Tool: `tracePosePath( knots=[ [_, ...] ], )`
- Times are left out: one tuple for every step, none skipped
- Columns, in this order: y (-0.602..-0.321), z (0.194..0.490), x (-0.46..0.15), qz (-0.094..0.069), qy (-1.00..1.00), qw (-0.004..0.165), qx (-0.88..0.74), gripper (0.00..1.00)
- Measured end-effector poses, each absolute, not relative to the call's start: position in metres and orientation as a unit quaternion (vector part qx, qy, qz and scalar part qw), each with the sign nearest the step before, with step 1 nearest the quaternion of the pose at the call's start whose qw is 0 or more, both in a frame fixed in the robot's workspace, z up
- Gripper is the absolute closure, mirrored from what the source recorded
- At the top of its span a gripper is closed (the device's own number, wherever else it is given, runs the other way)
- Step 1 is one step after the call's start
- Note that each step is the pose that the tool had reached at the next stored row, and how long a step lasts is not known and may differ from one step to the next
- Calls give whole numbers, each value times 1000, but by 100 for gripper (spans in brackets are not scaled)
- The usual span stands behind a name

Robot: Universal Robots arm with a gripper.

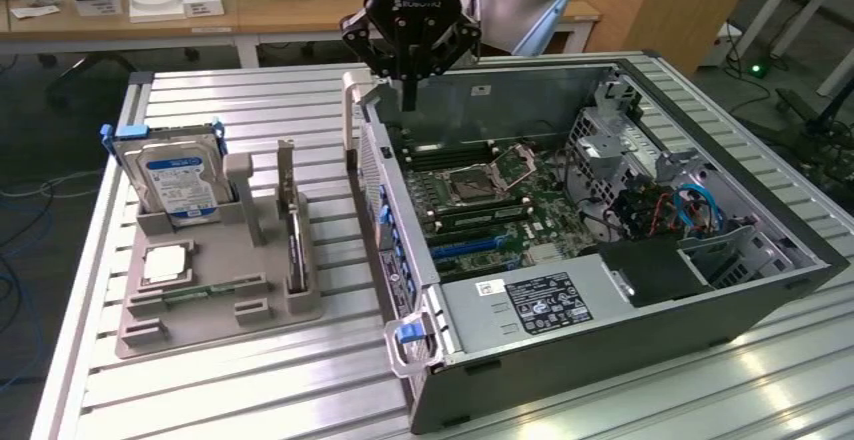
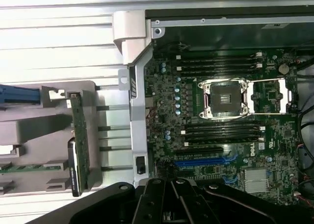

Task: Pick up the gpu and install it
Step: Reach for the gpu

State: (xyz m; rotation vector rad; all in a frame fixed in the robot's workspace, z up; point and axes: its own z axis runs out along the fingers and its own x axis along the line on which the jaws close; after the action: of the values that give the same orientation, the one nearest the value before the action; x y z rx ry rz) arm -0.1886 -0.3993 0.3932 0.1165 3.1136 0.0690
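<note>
Starting with the gpu (image 1: 290, 222): standing upright on its long edge in a slot of the gray holder (image 1: 214, 305), along the holder's edge nearest the open computer case (image 1: 601, 290). Long axis running parallel to the case's side wall, flat faces turned toward the case and toward the hard drive (image 1: 180, 182). Untouched. Holder sitting on the slatted tabletop (image 1: 240, 390), toward its edge on the exterior view's left.

Up to the gripper (image 1: 407, 100): jaws pinched shut on nothing, hanging over the case's back corner beside a white post (image 1: 354, 105), well apart from the card.

From the exterior view, catching the card's height above the holder, plus the blue-labelled drive upright at the holder's far corner. From the wrist view, looking straight down: card reduced to a thin green strip, and picking out the CPU socket (image 2: 225, 99) and a blue expansion slot (image 2: 206, 161) on the motherboard (image 2: 167, 87).
</note>
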Motion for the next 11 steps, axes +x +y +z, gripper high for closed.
tracePosePath(
  knots=[
    [-399,393,-190,22,999,12,37,90],
    [-399,393,-192,22,999,12,37,90],
    [-399,393,-194,22,999,13,37,90],
    [-399,393,-196,22,999,12,37,90],
    [-399,393,-197,22,999,12,37,90],
    [-399,393,-199,22,999,12,37,90],
    [-399,393,-200,22,999,12,37,90],
    [-399,393,-202,22,999,12,37,90],
    [-399,393,-203,22,999,12,37,90],
    [-399,393,-205,22,999,12,37,90],
    [-399,393,-206,22,999,12,37,90]
  ],
)
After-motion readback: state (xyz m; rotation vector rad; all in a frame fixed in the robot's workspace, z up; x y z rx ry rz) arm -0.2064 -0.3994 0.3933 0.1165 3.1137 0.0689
